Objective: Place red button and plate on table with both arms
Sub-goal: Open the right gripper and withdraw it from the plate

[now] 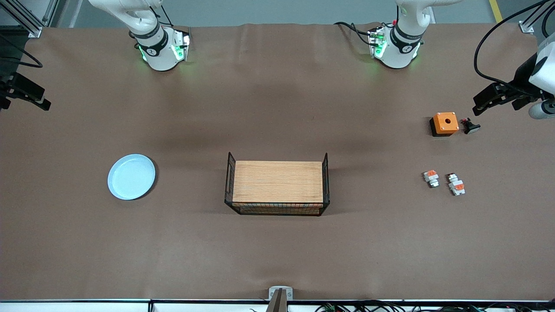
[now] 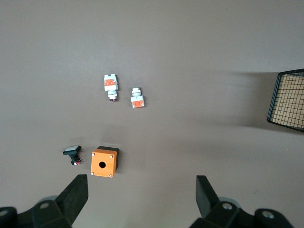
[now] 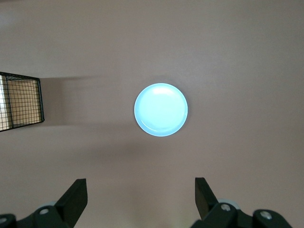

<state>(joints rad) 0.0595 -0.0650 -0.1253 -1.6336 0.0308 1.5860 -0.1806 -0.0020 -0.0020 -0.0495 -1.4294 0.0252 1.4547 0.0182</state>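
Note:
The red button [image 1: 456,184], the longer of two white-grey switch parts with orange-red faces, lies on the brown table [image 1: 277,108] near the left arm's end; it also shows in the left wrist view [image 2: 110,86]. The pale blue plate [image 1: 131,177] lies flat on the table toward the right arm's end and shows in the right wrist view [image 3: 161,109]. My left gripper [image 1: 494,99] [image 2: 141,190] is open and empty, high over the table's end near the orange box. My right gripper [image 1: 24,96] [image 3: 141,192] is open and empty, high over the table's other end.
The shorter twin switch part [image 1: 431,178] [image 2: 137,97] lies beside the red button. An orange box with a hole [image 1: 445,123] [image 2: 104,161] and a small black part [image 1: 470,126] [image 2: 72,153] lie farther from the front camera. A wood-topped black wire crate [image 1: 277,187] stands mid-table.

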